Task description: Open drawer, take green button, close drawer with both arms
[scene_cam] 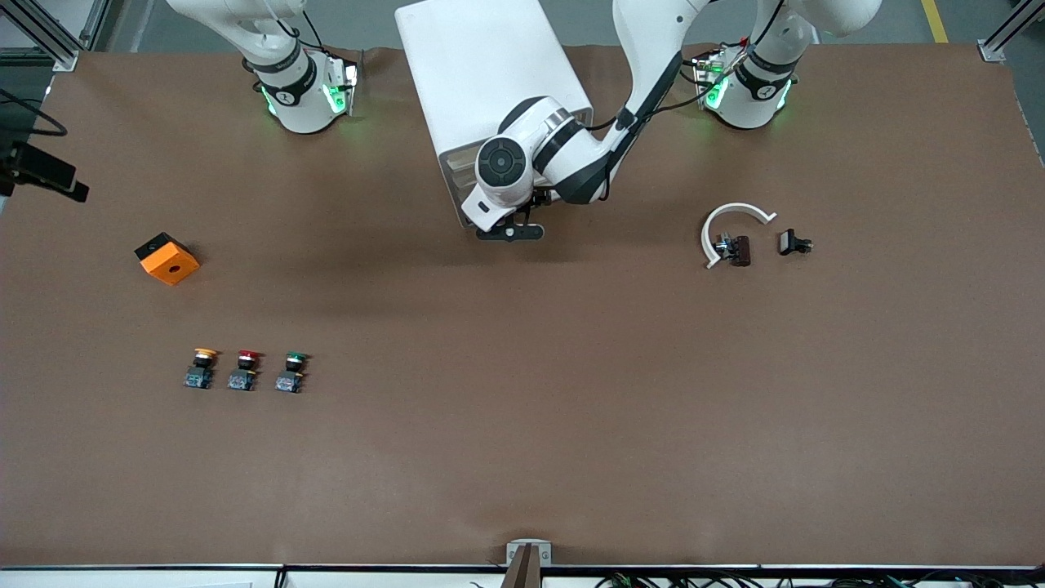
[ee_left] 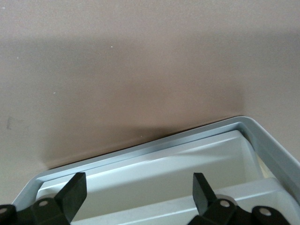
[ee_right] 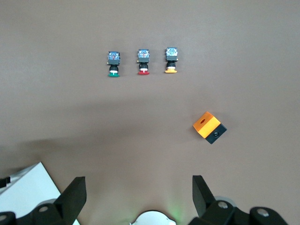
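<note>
Hidden and cut-off parts

The left gripper is largely covered by its own wrist in the front view, and the drawer front is masked there too. The right gripper is partly cut off at the front view's left edge. The drawer's interior is cropped, and the small dark parts are too small to be identified.

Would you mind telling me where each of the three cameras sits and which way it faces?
Front view: high across the table, facing both arm bases; shows the left gripper at the white cabinet.
Left wrist view: on the left wrist, looking down at the drawer rim; its own jaws stand open.
Right wrist view: on the right wrist, high over the table; open jaws above three buttons, the green one included, and an orange box.
Shared: front and right wrist views both show the buttons and the box.
</note>
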### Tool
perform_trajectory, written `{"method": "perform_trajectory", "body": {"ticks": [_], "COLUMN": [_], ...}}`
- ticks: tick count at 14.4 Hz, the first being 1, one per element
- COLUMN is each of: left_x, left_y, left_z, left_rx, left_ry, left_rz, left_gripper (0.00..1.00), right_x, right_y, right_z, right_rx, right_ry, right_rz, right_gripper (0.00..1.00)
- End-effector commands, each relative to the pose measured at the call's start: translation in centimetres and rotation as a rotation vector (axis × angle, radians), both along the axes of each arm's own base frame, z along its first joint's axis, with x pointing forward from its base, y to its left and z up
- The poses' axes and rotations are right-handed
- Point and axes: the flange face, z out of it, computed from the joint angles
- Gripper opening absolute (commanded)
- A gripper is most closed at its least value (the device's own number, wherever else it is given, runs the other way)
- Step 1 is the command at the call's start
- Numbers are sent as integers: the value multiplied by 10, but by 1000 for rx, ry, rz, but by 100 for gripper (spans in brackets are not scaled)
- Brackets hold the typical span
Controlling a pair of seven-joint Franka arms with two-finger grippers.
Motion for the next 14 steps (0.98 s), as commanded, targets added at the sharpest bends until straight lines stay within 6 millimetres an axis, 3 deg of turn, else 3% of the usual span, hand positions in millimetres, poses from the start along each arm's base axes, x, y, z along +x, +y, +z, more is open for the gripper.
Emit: {"method": "perform_trajectory", "body": {"ticks": [1,5,8,11,14], "left_x": [-11,15,50,88,124], "left_y": [-4,8,32,58,88], "left_z": [3,12,18,37,51], "left_rx": [-17,-30,-34,-56,-73], "left_ry": [29,13,3,-25,-43], "left_rz": [2,43,103,166,237], "left_gripper": [100,100,100,100,100], "right_x": [-25,-25,-24,-25,-38], "right_y": [-20,-17,-18,-19,-29], "right_z": [6,6,7,9,24], "right_rx": [-5,-2,6,1,14], "right_ry": [-7,-7,-13,-15,-41], "right_rz": [8,10,8,24,56], "right_gripper": [100,100,100,100,100]}}
